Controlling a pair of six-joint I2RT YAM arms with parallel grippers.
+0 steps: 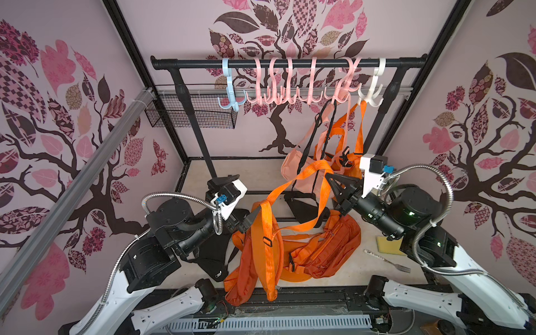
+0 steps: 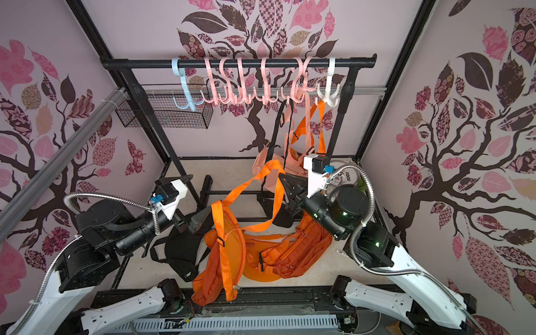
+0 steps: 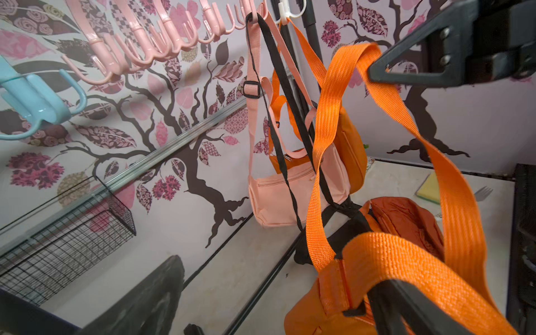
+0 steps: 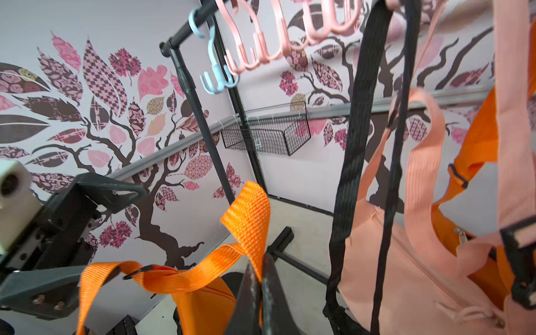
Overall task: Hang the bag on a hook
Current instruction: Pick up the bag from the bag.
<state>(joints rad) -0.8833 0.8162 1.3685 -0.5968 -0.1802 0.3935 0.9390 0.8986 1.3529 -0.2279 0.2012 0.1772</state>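
An orange bag [image 1: 246, 272] lies at the table's front, partly over the edge. Its long orange strap [image 1: 293, 185] rises in a loop to my right gripper [image 1: 329, 174], which is shut on the strap's top fold [image 4: 249, 211], well below the hooks. My left gripper [image 1: 246, 223] stands open beside the bag. The strap lies draped over one of its fingers [image 3: 403, 304], and the other finger is apart from it. Pink hooks [image 1: 290, 97], a blue hook [image 1: 229, 101] and a white hook [image 1: 369, 98] hang on the black rail [image 1: 203, 62].
A pink bag [image 1: 298, 171], a black bag [image 1: 301, 203] and an orange one [image 1: 348, 162] hang at the rail's right end. A darker orange bag [image 1: 327, 246] and a black bag [image 1: 214, 255] lie on the table, with a sponge [image 1: 388, 243] and fork [image 1: 388, 261]. A wire basket [image 1: 191, 113] hangs back left.
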